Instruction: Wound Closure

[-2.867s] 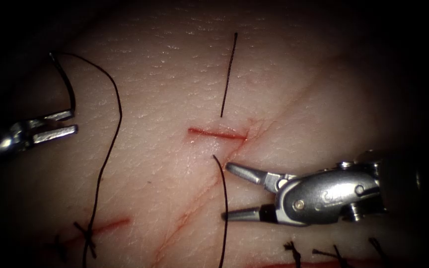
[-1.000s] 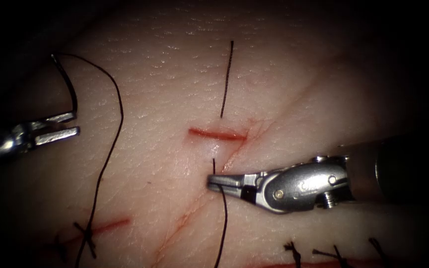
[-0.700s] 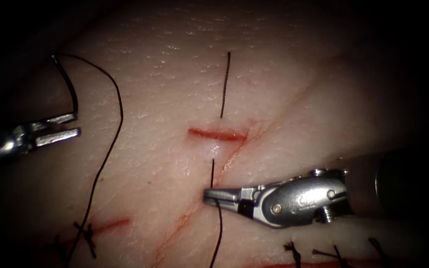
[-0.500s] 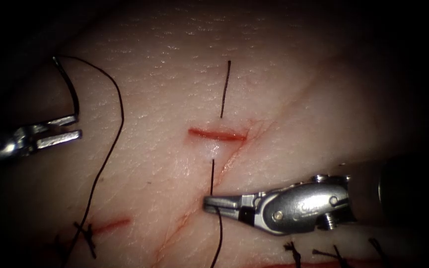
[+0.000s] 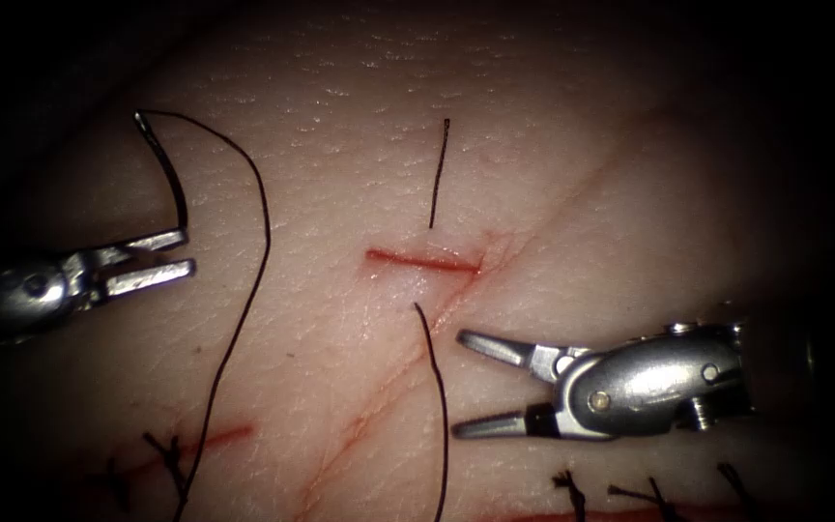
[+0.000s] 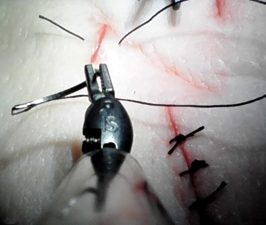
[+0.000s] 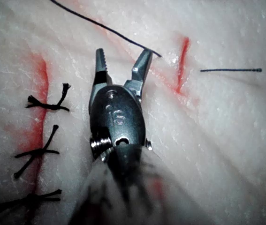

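I am looking down on pale tissue with a short red cut lying crosswise at its middle. My left tool is sitting well left of the cut, clamping the curved needle near one end; the needle is arching upward from the jaws, its long axis roughly vertical. My left wrist camera is showing the needle jutting sideways from the jaws with thread trailing the other way, plus three finished stitches along another cut. My right tool is resting just right of the thread below the cut, jaws spread and gripping nothing. A short thread tail is standing above the cut.
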Robot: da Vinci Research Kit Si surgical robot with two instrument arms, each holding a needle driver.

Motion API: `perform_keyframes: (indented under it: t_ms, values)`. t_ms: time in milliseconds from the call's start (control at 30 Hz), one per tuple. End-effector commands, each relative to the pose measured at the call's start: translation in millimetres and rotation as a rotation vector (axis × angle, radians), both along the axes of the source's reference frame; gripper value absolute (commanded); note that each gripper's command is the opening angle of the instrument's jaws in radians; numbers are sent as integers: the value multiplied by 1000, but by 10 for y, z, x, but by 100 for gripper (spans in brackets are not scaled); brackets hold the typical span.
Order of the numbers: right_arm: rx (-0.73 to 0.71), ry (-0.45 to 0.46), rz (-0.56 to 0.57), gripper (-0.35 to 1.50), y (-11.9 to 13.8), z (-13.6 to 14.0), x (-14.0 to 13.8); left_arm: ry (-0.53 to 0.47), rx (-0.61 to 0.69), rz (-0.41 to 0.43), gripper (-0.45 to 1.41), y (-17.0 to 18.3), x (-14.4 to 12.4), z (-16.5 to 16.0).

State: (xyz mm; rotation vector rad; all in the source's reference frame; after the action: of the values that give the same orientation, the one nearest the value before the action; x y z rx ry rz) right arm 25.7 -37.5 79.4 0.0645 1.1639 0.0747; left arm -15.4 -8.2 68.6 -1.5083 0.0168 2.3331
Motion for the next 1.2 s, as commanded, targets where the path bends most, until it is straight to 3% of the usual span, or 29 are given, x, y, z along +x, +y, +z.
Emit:
perform_keyframes:
  t_ms: [33, 267, 467, 500, 567, 733, 767, 900, 1100, 1200]
  values:
    - [-1, -25, 7, 136, 8, 1, -13, -2, 3, 7, -45, -3, -10, 7]
    - [0, -68, 87, 125, 45, -11, -48, -12, -3, 45, -45, -12, -45, 20]
    - [206, -26, 294, 71, 63, -7, -37, -9, -9, 92, -45, -25, -77, 42]
    - [251, -3, 310, 57, 64, -5, -33, -8, -6, 96, -45, -26, -81, 45]
    - [360, 43, 329, 9, 66, 3, -22, -9, 0, 104, -45, -28, -88, 52]
    - [472, 73, 370, -25, 64, 30, 12, -24, 13, 120, -45, -29, -89, 62]
    - [471, 72, 378, -23, 66, 37, 17, -23, 12, 119, -45, -29, -86, 61]
    - [493, 80, 379, 15, 70, 54, 29, -19, 15, 117, -45, -30, -77, 60]
    - [504, 98, 397, 22, 80, 63, 26, -8, 17, 112, -45, -29, -65, 62]
    - [555, 99, 422, 54, 87, 68, 26, -7, 15, 111, -45, -28, -66, 64]
